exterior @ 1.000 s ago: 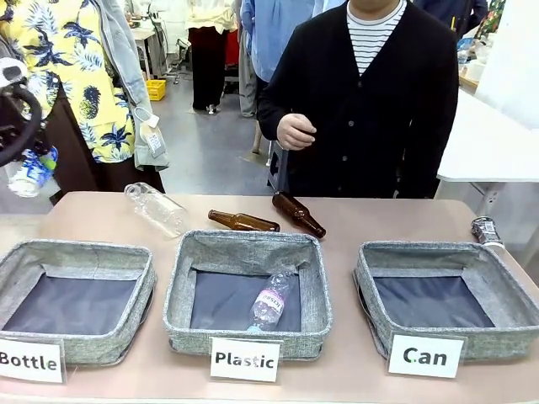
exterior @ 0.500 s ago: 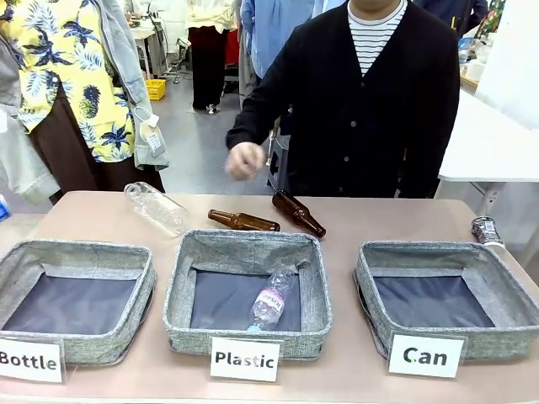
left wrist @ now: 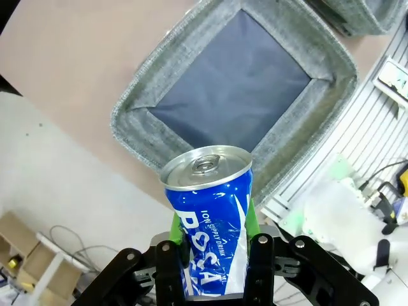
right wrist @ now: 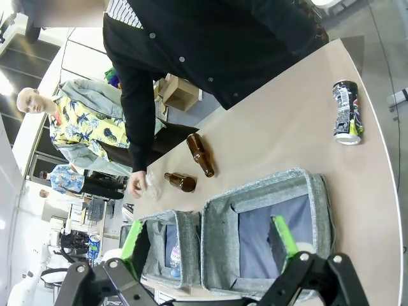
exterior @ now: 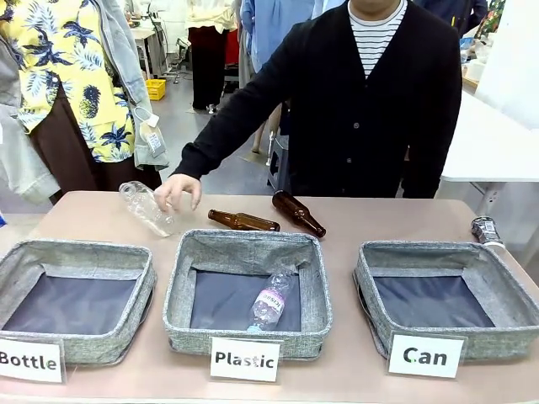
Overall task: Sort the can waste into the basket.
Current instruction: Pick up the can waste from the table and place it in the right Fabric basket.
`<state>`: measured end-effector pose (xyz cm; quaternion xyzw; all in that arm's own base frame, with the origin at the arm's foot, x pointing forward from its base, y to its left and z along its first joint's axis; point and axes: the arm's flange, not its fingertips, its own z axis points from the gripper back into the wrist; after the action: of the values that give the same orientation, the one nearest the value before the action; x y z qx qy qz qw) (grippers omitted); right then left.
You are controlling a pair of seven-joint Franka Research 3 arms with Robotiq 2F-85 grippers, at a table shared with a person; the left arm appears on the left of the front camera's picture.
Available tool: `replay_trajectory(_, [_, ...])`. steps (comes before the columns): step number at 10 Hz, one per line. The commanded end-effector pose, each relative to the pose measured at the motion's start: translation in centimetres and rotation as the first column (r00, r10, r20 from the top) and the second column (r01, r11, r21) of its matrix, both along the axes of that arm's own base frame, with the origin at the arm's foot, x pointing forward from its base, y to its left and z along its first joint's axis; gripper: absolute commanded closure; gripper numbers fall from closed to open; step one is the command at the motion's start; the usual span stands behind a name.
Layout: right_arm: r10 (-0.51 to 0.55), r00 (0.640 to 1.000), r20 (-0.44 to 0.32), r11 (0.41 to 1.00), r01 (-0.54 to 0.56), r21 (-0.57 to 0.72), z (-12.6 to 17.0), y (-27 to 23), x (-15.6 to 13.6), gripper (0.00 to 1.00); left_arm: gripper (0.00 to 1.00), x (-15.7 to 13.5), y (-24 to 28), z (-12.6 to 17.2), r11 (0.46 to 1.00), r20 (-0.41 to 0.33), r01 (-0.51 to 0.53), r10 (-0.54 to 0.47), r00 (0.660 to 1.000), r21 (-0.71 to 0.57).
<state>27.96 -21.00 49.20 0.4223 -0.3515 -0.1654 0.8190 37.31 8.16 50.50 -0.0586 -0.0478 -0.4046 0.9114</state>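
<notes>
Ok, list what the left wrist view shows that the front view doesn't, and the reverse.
Left wrist view: the left gripper shut on the blue can. Front view: the person's hand on a clear bottle, two brown bottles, the dark can by the Can basket's far corner. Both: grey baskets on the table.

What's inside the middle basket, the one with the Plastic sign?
In the Plastic basket, one clear plastic bottle lies on the dark lining. Its front wall covers the bottle's near end and the lining's front strip, so anything there cannot be seen.
</notes>
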Motion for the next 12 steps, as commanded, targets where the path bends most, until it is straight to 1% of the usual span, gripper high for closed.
replay_trajectory(1, [0.005, 0.999, 0.037, 1.000, -0.005, 0.000, -0.1, -0.1, 0.3, 0.00, 0.60, -0.1, 0.1, -0.1, 1.000, 0.006, 0.012, -0.012, 1.000, 0.002])
replay_trajectory(2, [0.005, 0.999, 0.037, 1.000, -0.005, 0.000, -0.1, -0.1, 0.3, 0.00, 0.60, 0.6, -1.1, 1.0, 0.995, 0.078, 0.098, -0.098, 0.992, -0.002])
replay_trajectory(3, [0.005, 0.999, 0.037, 1.000, -0.005, 0.000, -0.1, -0.1, 0.3, 0.00, 0.60, 1.7, -2.3, 2.4, 0.995, 0.134, 0.101, -0.102, 0.986, 0.014])
replay_trajectory(4, [0.005, 0.999, 0.037, 1.000, -0.005, 0.000, -0.1, -0.1, 0.3, 0.00, 0.60, 3.1, -4.6, 3.7, 0.986, 0.166, 0.161, -0.165, 0.972, 0.033])
replay_trajectory(5, [0.005, 0.999, 0.037, 1.000, -0.005, 0.000, -0.1, -0.1, 0.3, 0.00, 0.60, 4.8, -7.8, 4.8, 0.972, 0.180, 0.231, -0.237, 0.955, 0.052])
replay_trajectory(6, [0.005, 0.999, 0.037, 1.000, -0.005, 0.000, -0.1, -0.1, 0.3, 0.00, 0.60, 6.5, -12.3, 5.7, 0.954, 0.199, 0.277, -0.296, 0.934, 0.118])
replay_trajectory(7, [0.005, 0.999, 0.037, 1.000, -0.005, 0.000, -0.1, -0.1, 0.3, 0.00, 0.60, 7.3, -16.2, 6.1, 0.919, 0.189, 0.361, -0.387, 0.903, 0.156])
replay_trajectory(8, [0.005, 0.999, 0.037, 1.000, -0.005, 0.000, -0.1, -0.1, 0.3, 0.00, 0.60, 7.4, -18.7, 6.6, 0.874, 0.174, 0.441, -0.476, 0.862, 0.203])
replay_trajectory(9, [0.005, 0.999, 0.037, 1.000, -0.005, 0.000, -0.1, -0.1, 0.3, 0.00, 0.60, 6.8, -15.4, 7.9, 0.866, 0.184, 0.457, -0.492, 0.851, 0.204])
replay_trajectory(10, [0.005, 0.999, 0.037, 1.000, -0.005, 0.000, -0.1, -0.1, 0.3, 0.00, 0.60, 5.2, -7.6, 9.0, 0.871, 0.189, 0.486, -0.492, 0.850, 0.080])
replay_trajectory(11, [0.005, 0.999, 0.037, 1.000, -0.005, 0.000, -0.1, -0.1, 0.3, 0.00, 0.60, 2.7, -2.1, 8.5, 0.872, 0.255, 0.489, -0.471, 0.844, -0.009])
replay_trajectory(12, [0.005, 0.999, 0.037, 1.000, -0.005, 0.000, -0.1, -0.1, 0.3, 0.00, 0.60, 0.4, 2.1, 7.3, 0.864, 0.326, 0.494, -0.441, 0.836, -0.098])
